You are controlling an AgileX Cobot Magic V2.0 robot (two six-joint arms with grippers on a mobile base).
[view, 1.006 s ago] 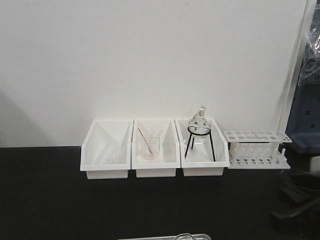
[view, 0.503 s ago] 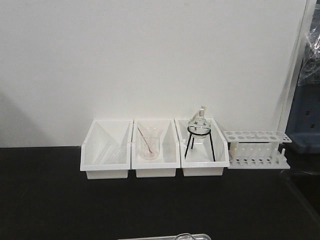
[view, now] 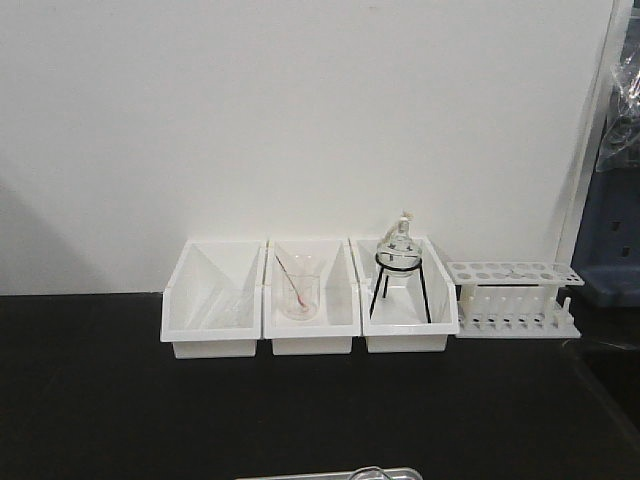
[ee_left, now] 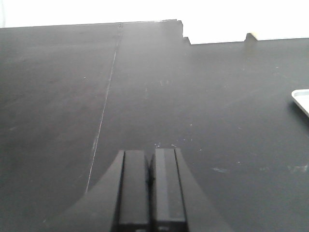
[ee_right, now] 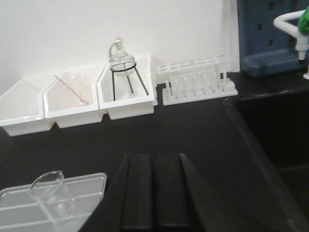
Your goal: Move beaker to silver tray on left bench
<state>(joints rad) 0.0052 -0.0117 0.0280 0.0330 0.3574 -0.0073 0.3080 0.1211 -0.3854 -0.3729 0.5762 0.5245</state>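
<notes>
Nearest to me, both grippers are over the bench [ee_left: 203, 96], the right one higher, with nothing held. The left gripper [ee_left: 150, 186] has its fingers [ee_left: 134, 188] pressed together, facing bare black top; only a pale corner of the silver tray [ee_left: 301, 99] enters its view at the far right edge. The right gripper [ee_right: 154, 193] likewise has its fingers together, empty.

Just left of the right gripper, and slightly ahead of it, the silver tray [ee_right: 84, 198] lies flat on the bench. The beaker [ee_right: 52, 193] stands inside it, rim tilted toward the camera as seen from the right wrist. From the front view only the tray's far rim [view: 320, 474] and the top of the beaker [view: 368, 471] show at the bottom edge.

Judgement: the beaker appears already placed on the tray, so the task looks complete or nearly so. Should any correction be needed, the right arm is the nearer one; the beaker lies to its lower left, close beside the fingers.

Further back against the wall stand three white bins [ee_right: 72, 104], the middle one holding a beaker with a reddish rod [view: 297, 290], the right one a flask on a tripod [view: 400, 265]. A test-tube rack [view: 515, 298] stands beyond them to the right.
</notes>
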